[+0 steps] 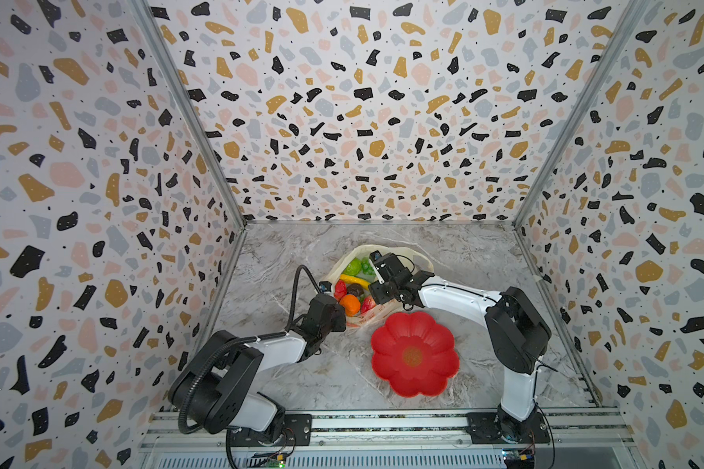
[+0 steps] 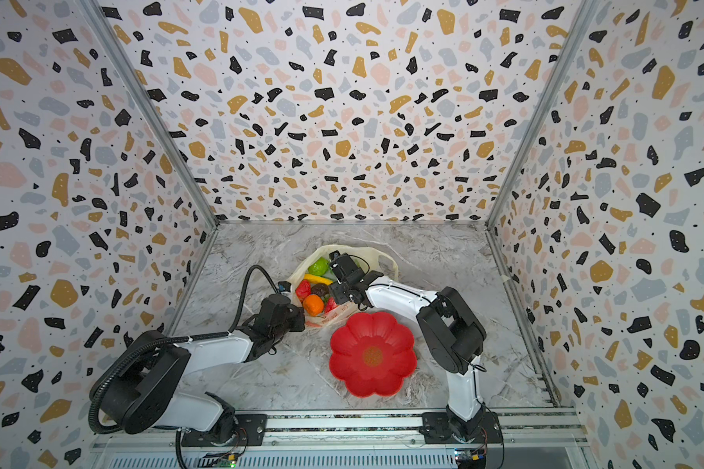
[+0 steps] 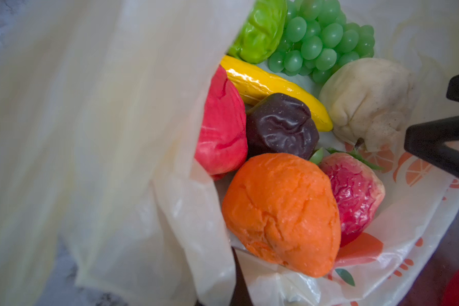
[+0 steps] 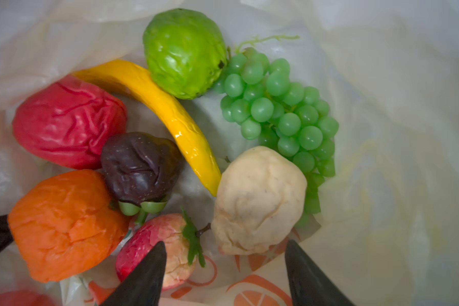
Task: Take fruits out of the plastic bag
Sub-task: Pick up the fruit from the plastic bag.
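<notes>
**Zero out of eight so far, everything's still bagged**

Heads up, you haven't actually landed a fruit yet. The plastic bag [image 1: 368,320] lies on the marble table [image 1: 301,373] between the two arms, mouth spread wide, just behind the red flower dish [image 1: 415,325], and that dish has nothing in it.

From the right wrist view I count the full set inside: orange [image 4: 66,225], banana [image 4: 170,116], grape bunch [image 4: 281,111], bumpy red one [image 4: 66,122], green one [image 4: 183,53], cream knobbly one [image 4: 257,201], strawberry [image 4: 175,238] and the dark brown one [image 4: 141,167].

Your left gripper [image 1: 342,314] is clamped closed at the bag's near edge, and it looks like it's pinching the film to keep the mouth up (the plastic runs right up to the left wrist camera, so I'm fairly sure). Your right gripper [image 4: 227,246] is down inside the bag with its jaws spread and nothing between them yet. It's hovering over the strawberry and the cream one.

So the bag-opening part looks sorted, and all eight picks are left. My guess is the cream one goes first.
</notes>
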